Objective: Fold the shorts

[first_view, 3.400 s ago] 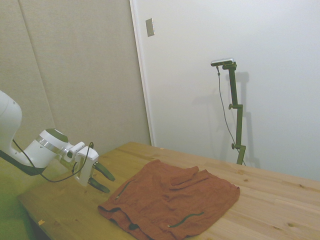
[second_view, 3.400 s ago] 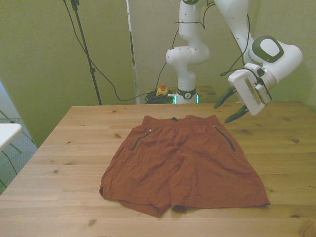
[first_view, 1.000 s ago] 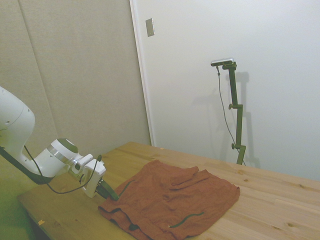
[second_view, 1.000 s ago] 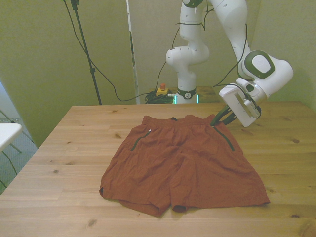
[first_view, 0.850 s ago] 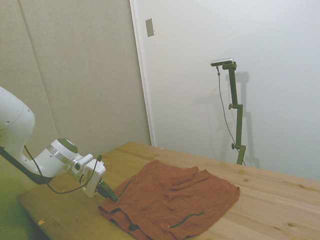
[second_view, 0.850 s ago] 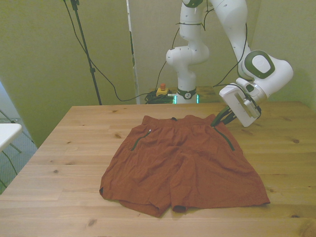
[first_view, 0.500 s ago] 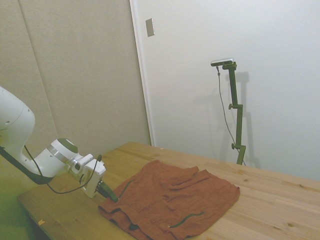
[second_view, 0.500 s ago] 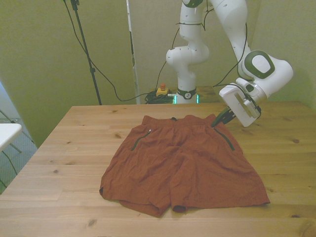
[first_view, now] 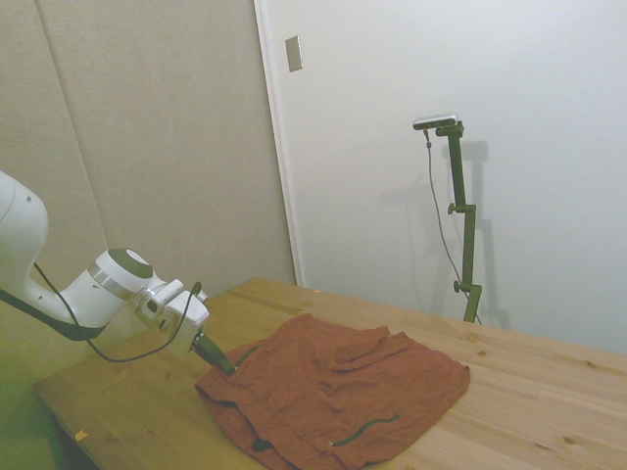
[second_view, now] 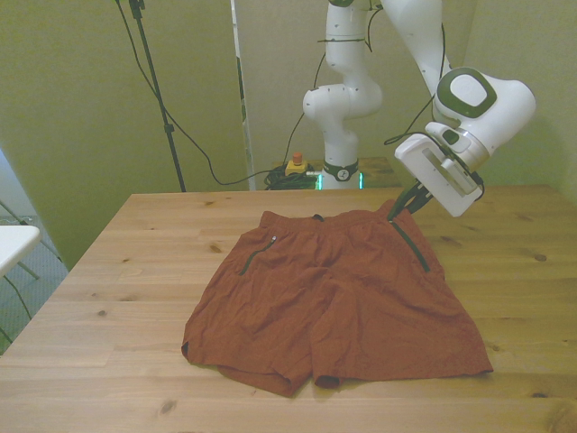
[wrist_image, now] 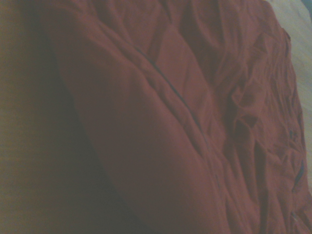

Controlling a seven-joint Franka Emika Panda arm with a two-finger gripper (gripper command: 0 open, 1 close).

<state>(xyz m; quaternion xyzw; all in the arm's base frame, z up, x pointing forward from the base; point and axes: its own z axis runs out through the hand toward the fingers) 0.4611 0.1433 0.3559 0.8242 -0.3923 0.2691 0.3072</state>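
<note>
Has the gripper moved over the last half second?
Yes. The gripper, shut on the shorts at the waistband corner, has risen slightly off the table, pulling that corner up.

Wooden table (second_view: 135, 271), rust-red shorts (second_view: 334, 298) spread flat across its middle, waistband toward the far edge.

shorts (second_view: 338, 298) flat on table (second_view: 135, 271); gripper (second_view: 397, 210) at waistband corner, front view's right
</note>
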